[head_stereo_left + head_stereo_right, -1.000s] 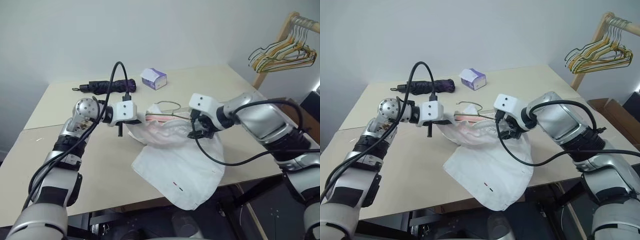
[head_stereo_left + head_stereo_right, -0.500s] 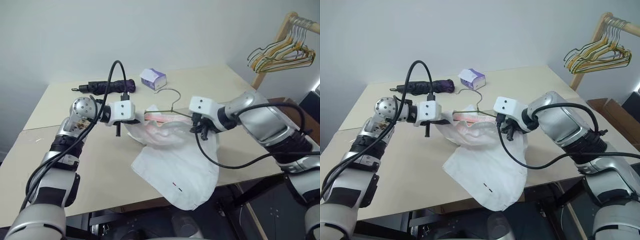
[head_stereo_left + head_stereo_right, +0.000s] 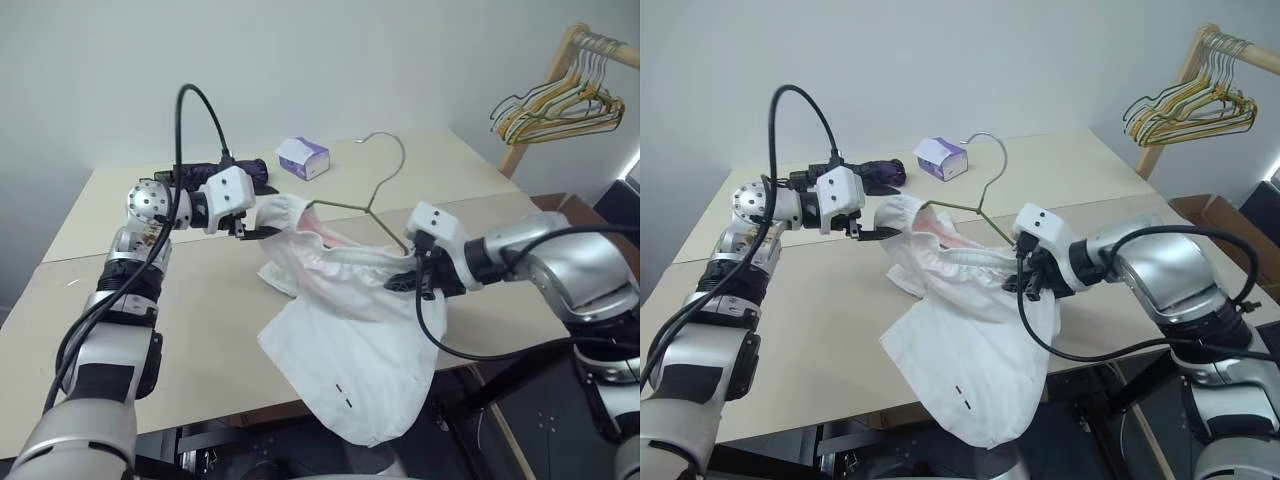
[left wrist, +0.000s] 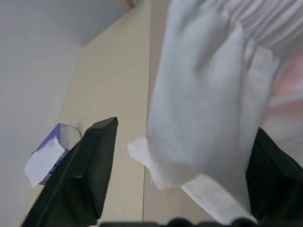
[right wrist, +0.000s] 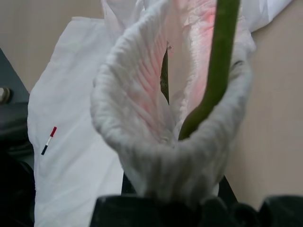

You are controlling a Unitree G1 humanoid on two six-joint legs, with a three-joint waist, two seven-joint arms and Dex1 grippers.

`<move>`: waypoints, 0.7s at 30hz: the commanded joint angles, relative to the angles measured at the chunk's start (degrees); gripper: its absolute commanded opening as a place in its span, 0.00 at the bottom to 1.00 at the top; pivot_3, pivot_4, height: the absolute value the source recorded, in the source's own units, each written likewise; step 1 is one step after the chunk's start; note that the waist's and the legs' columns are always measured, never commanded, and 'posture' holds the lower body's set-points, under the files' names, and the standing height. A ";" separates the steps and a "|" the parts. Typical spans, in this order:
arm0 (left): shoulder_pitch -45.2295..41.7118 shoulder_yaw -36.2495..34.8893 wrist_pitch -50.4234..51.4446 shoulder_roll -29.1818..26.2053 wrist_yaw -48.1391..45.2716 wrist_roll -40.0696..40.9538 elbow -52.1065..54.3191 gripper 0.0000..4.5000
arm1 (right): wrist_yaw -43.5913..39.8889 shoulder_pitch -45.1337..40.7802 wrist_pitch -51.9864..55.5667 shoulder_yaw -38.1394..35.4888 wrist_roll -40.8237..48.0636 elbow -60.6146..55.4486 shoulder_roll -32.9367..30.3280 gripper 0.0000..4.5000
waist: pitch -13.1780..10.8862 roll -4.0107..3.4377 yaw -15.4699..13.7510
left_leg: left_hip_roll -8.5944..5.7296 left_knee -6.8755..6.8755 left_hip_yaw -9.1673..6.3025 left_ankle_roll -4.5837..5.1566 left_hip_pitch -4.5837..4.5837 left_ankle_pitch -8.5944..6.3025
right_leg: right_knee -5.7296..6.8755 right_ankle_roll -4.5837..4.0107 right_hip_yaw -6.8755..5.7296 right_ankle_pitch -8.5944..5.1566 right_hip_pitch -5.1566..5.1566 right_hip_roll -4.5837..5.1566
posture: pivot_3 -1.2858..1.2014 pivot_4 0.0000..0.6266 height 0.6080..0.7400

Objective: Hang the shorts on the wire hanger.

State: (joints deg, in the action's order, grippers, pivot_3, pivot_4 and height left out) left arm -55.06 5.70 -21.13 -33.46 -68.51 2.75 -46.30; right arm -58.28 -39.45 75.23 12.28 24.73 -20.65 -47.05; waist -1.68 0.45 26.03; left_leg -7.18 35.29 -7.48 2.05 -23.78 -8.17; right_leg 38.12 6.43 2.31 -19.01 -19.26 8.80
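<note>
The white shorts (image 3: pixel 340 340) lie bunched on the table, one leg hanging over the front edge. The thin greenish wire hanger (image 3: pixel 387 188) sits inside the gathered waistband (image 5: pixel 142 118), its hook standing up above the cloth. My right gripper (image 3: pixel 412 282) is shut on the waistband's right end, pinching it against the hanger wire (image 5: pixel 220 61). My left gripper (image 3: pixel 262 228) is open at the waistband's left end. Its fingers (image 4: pixel 90 170) stand wide apart with a fold of the shorts (image 4: pixel 203 94) between them.
A white-and-purple tissue box (image 3: pixel 305 157) and a folded dark umbrella (image 3: pixel 215 175) lie at the back of the beige table (image 3: pixel 150 300). A wooden rack with a bunch of hangers (image 3: pixel 560 100) stands at the far right, with a cardboard box (image 3: pixel 1230 215) below it.
My left gripper has opened around the cloth and risen a little. My right gripper has shut on the waistband and pulled back toward me. The hanger's hook has swung up from lying low.
</note>
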 commanded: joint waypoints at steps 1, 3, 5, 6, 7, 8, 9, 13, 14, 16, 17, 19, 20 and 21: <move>-1.49 -2.29 -0.54 -0.56 1.22 1.61 1.03 1.00 | 3.95 2.19 4.94 -6.60 3.22 -4.74 1.29 0.00 | 0.00 0.00 0.02 | 0.00 0.01 0.01 0.00 0.00 0.00 | 0.00 0.00 0.01 0.00 0.00 0.00 | 0.34 0.00 1.00; -1.75 -2.70 -1.51 -0.58 5.42 0.14 0.38 1.00 | 5.89 4.82 7.81 -9.61 4.60 -6.71 1.95 0.00 | 0.00 0.00 -0.02 | 0.00 0.01 0.01 0.00 0.01 0.00 | 0.02 0.00 0.01 0.00 0.01 0.00 | 0.34 0.00 1.00; -2.10 -3.14 -1.35 -0.66 8.30 -0.40 0.16 1.00 | 8.11 7.91 10.66 -12.95 5.50 -8.61 2.66 0.00 | 0.01 0.01 -0.09 | 0.00 0.01 0.01 0.00 0.00 0.00 | 0.02 0.00 0.01 0.00 0.00 0.00 | 0.34 0.00 1.00; -2.02 -3.36 -1.22 -0.71 8.68 -0.22 0.41 1.00 | 8.99 9.00 11.66 -14.17 5.89 -9.41 2.96 0.00 | 0.01 0.01 -0.11 | 0.00 0.01 0.00 0.00 0.00 0.00 | 0.00 -0.01 0.00 0.00 0.01 0.00 | 0.34 0.00 1.00; -1.88 -4.00 -0.26 -0.63 9.17 0.61 1.31 1.00 | 10.40 10.66 13.53 -16.48 5.87 -10.32 3.75 0.00 | 0.01 0.01 -0.08 | -0.01 0.01 0.00 0.00 0.00 0.00 | 0.00 0.00 0.00 0.00 0.02 0.00 | 0.33 0.00 1.00; -1.72 -4.69 0.66 -0.44 9.38 1.63 2.29 1.00 | 11.83 12.17 15.18 -18.68 5.71 -11.07 4.48 0.00 | 0.01 0.02 -0.07 | -0.01 0.01 0.01 0.01 0.00 0.00 | 0.00 -0.01 0.01 0.01 0.01 0.01 | 0.33 0.00 1.00; -1.42 -5.43 2.00 -0.20 9.16 2.88 3.64 1.00 | 13.39 13.69 16.38 -21.22 5.74 -11.40 5.31 0.00 | 0.01 0.02 -0.07 | -0.01 0.01 0.01 0.00 -0.01 0.00 | 0.01 -0.01 0.01 0.01 0.01 0.01 | 0.33 0.00 1.00; 0.93 -8.44 11.75 2.11 8.73 10.16 13.54 1.00 | 20.61 18.91 17.27 -32.42 5.51 -11.10 8.32 0.00 | 0.02 0.01 -0.06 | -0.01 0.03 0.02 0.01 -0.01 0.00 | 0.03 -0.01 0.02 0.01 0.02 0.02 | 0.32 0.00 1.00; 1.78 -9.07 15.09 2.91 9.10 12.27 17.10 1.00 | 23.02 19.48 17.27 -35.10 5.14 -10.97 9.49 0.00 | 0.02 0.01 -0.06 | -0.01 0.03 0.02 0.01 -0.01 -0.01 | 0.03 -0.02 0.03 0.01 0.02 0.02 | 0.32 0.00 1.00; 3.15 -9.84 19.95 3.86 10.08 14.85 22.38 1.00 | 26.88 19.88 17.27 -38.49 5.48 -10.55 11.12 0.00 | 0.03 -0.01 0.10 | -0.01 0.05 0.03 0.02 -0.01 -0.01 | 0.04 -0.05 0.04 0.03 0.03 0.02 | 0.32 0.00 1.00; 3.70 -10.34 23.04 4.66 10.97 16.72 25.36 1.00 | 29.31 19.60 17.27 -40.57 5.15 -9.80 12.19 0.00 | 0.04 -0.02 0.19 | -0.01 0.05 0.04 0.02 0.01 -0.01 | 0.06 -0.10 0.05 0.06 0.03 0.02 | 0.31 0.00 1.00; 4.30 -11.44 29.93 6.47 13.09 21.28 31.27 1.00 | 35.02 18.37 17.27 -44.35 3.57 -7.50 13.50 0.00 | 0.04 -0.01 0.59 | 0.02 0.06 0.06 0.02 0.03 -0.01 | 0.10 -0.19 0.06 0.11 0.06 -0.01 | 0.31 0.00 1.00; 4.19 -12.01 33.53 7.36 13.87 23.99 34.01 1.00 | 38.98 17.08 17.27 -46.06 1.35 -6.19 13.76 0.00 | 0.05 -0.02 0.86 | 0.01 0.07 0.06 0.02 0.03 -0.01 | 0.10 -0.20 0.07 0.12 0.10 -0.01 | 0.31 0.00 1.00; 4.16 -12.38 36.05 7.83 14.46 25.74 35.93 1.00 | 41.91 16.19 17.27 -47.09 0.18 -5.35 13.86 0.00 | 0.05 -0.02 1.20 | 0.01 0.08 0.09 0.02 0.03 -0.01 | 0.11 -0.20 0.09 0.12 0.13 0.00 | 0.31 0.00 1.00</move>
State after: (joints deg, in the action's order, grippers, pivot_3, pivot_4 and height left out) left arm -49.74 -4.35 10.52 -25.58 -55.67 24.23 -15.20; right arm -21.50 -20.69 92.07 -30.75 27.22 -26.27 -32.65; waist -1.63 0.43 27.23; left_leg -7.18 35.38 -7.38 2.08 -23.76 -8.17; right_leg 38.24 6.22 2.41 -18.89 -19.11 8.80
